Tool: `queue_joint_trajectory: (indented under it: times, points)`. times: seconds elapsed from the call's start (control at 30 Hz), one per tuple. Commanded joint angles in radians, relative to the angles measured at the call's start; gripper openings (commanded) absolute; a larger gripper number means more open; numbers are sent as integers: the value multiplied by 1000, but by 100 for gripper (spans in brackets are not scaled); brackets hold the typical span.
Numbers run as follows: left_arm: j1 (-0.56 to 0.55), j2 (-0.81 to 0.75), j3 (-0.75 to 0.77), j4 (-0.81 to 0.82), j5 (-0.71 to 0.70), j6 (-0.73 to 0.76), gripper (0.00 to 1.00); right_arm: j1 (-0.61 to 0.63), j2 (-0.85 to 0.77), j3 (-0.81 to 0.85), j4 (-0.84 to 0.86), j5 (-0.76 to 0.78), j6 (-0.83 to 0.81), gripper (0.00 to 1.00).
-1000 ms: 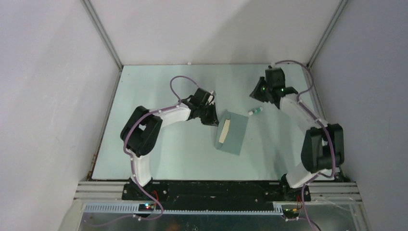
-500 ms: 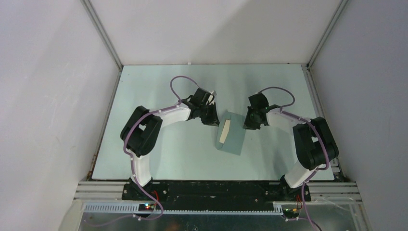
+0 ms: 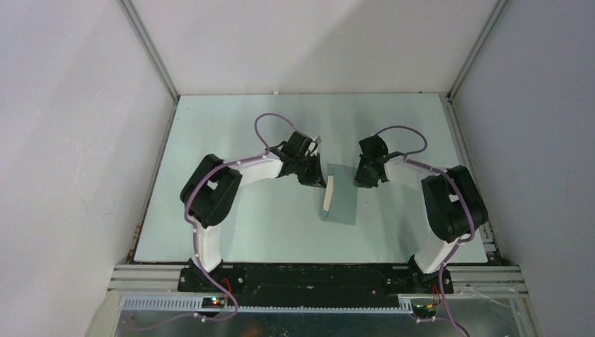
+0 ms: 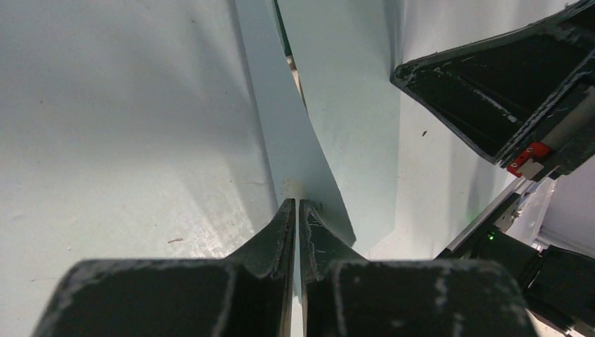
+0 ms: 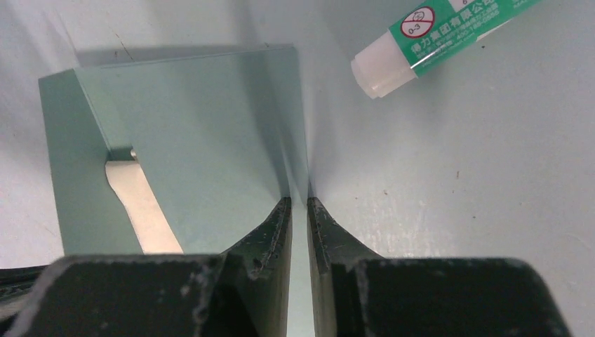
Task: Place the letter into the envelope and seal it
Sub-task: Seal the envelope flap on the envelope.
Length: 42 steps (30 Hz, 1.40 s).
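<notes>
Both pincers were found clenched: the left gripper on a thin teal edge of the envelope, the right gripper on the opposite long edge. The envelope was held between them at mid-table, long axis running near-to-far. The letter was seen as a tan strip along the envelope's left side — partly inside, so the left arm was judged nearer for pushing it home. Whether the left-held edge was the flap could not be settled. The glue stick lay just beyond the right pincer, apart from the envelope — open room was noted on the near side.
</notes>
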<state>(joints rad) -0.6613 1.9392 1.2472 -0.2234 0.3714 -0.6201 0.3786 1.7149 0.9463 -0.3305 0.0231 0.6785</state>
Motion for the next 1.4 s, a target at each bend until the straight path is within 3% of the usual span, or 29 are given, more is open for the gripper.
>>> queue_joint_trajectory:
  times: [0.0,1.1,1.37]
  points:
    - [-22,21,52,22,21,-4,9,12,54,-11,-14,47,9,16]
    - [-70,205,187,-52,-7,-32,9,37,62,-11,1,4,27,18]
    - [-72,248,167,-51,11,-35,7,63,-76,-11,11,-26,41,19]
